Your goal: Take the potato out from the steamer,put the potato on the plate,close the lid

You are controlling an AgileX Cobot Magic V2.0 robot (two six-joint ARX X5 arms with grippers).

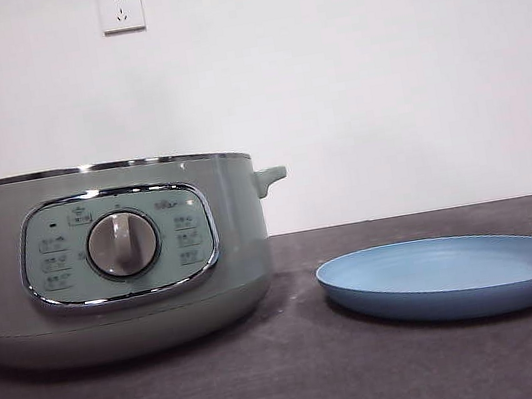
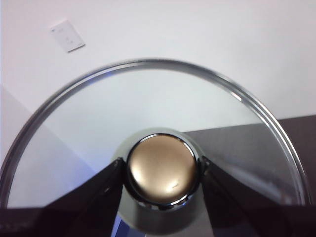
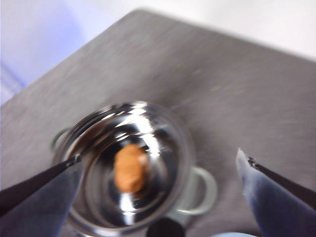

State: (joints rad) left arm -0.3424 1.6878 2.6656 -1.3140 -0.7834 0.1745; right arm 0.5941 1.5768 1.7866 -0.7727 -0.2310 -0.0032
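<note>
Orange-brown potato (image 3: 130, 168) inside steamer (image 3: 133, 168)

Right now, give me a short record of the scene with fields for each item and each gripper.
steamer: on the dark table, lid off, open top
potato: lying inside the steamer's shiny pot
plate: light blue, on the table beside the steamer, nothing seen on it
lid: glass, held off the steamer, not in the front view
left gripper: shut on the lid's knob
right gripper: open, above the steamer, over the potato
</note>
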